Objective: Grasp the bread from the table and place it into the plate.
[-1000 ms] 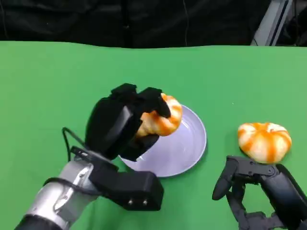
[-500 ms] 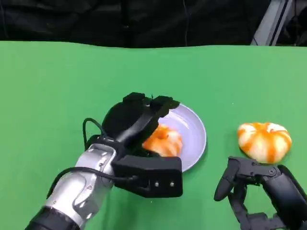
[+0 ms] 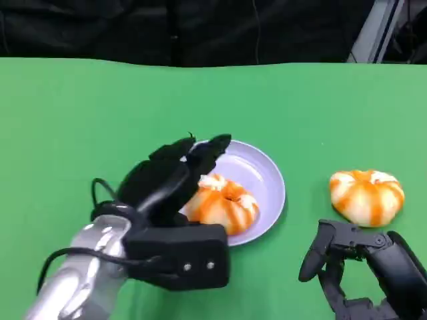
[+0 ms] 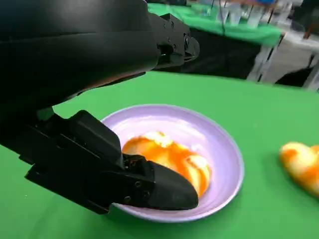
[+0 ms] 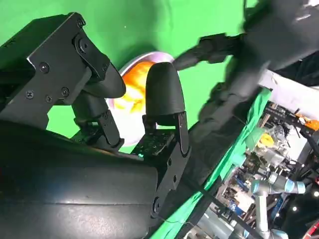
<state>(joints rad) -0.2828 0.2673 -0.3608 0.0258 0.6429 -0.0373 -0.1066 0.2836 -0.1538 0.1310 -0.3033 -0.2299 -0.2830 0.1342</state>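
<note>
Nearest the camera in the head view, at the lower right, the robot's right hand (image 3: pixel 360 273) rests low over the green table (image 3: pixel 67 113), its black fingers loosely apart and holding nothing. Just beyond it, a second orange-and-white striped bread (image 3: pixel 367 196) lies on the cloth, apart from the fingers.

At the lower left, the silver left forearm (image 3: pixel 73 283) reaches forward and ends in the left hand (image 3: pixel 170 180), which hovers over the near left edge of a pale lavender plate (image 3: pixel 267 177). Its fingers are spread open above the plate and grip nothing.

An orange-and-white striped bread (image 3: pixel 223 207) sits inside the plate, toward its near side, just under and beside the open fingers. The left wrist view shows this bread (image 4: pixel 167 158) lying in the plate's bowl (image 4: pixel 227 154), free of the hand.

Beyond the table's far edge the background is dark.
</note>
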